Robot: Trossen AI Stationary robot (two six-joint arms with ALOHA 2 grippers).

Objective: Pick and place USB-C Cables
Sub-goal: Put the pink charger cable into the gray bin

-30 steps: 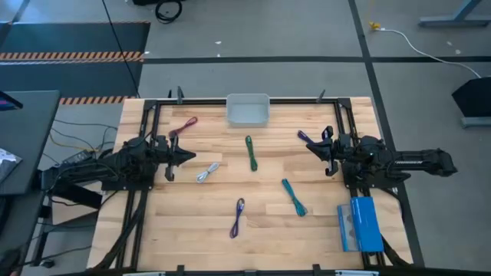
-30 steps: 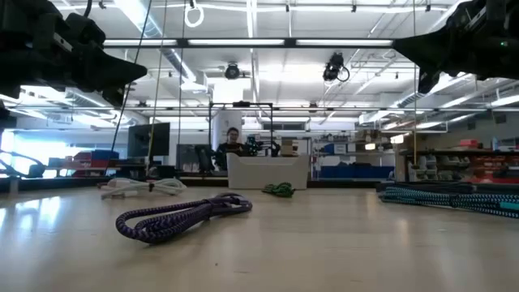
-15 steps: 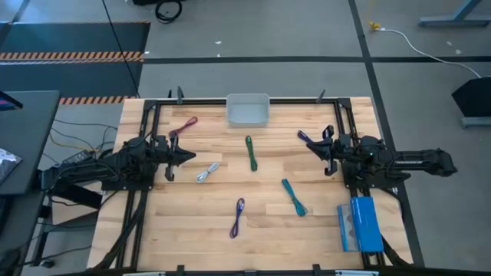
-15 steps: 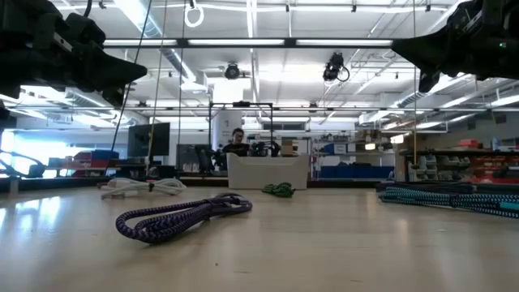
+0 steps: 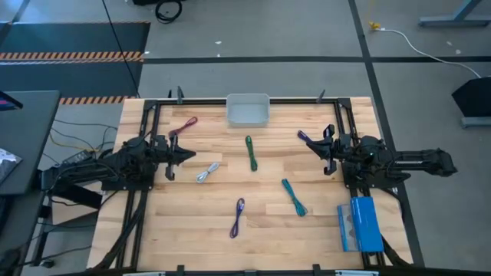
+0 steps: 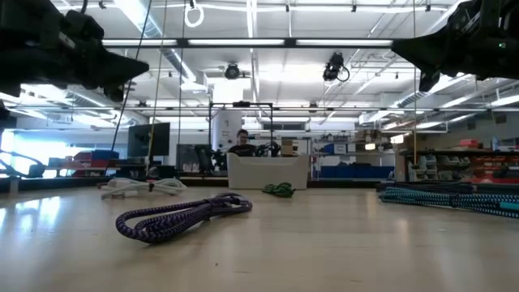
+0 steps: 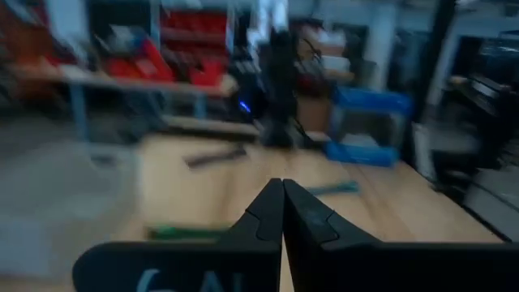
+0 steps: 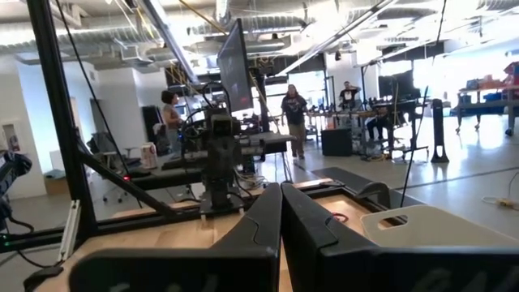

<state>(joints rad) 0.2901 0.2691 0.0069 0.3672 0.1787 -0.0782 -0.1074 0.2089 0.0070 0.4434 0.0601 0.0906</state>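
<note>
Six USB-C cables lie scattered across the wooden tabletop [image 5: 176, 222]. From above: the magenta cable [image 5: 184, 126] sits near the far left, the white-grey cable [image 5: 207, 172] just ahead of the left gripper [image 5: 188, 156], the green cable [image 5: 251, 152] in the middle just short of the grey bin [image 5: 248, 110], the teal cable [image 5: 293, 196] right of centre, and the purple-blue cable [image 5: 237, 217] toward the near edge. A sixth, dark purple cable [image 5: 304, 136] is partly hidden beside the right gripper [image 5: 312, 146], so only a short end shows.

In the low view the purple-blue cable fills the foreground, the green one is a small clump by the bin, and the teal one is cut off at the frame edge.

Both arms hover above the wood, facing each other across the middle. The left gripper has its fingers pressed together, gripping nothing; the wrist view shows the tips meeting, though that picture is badly blurred. The right gripper is likewise closed and empty.

A blue box [image 5: 359, 223] lies by the near right edge. The bin sits at the far edge, centred. A black frame [image 5: 146, 138] runs along the sides and back. Wide bare wood lies between the cables, especially along the near left.
</note>
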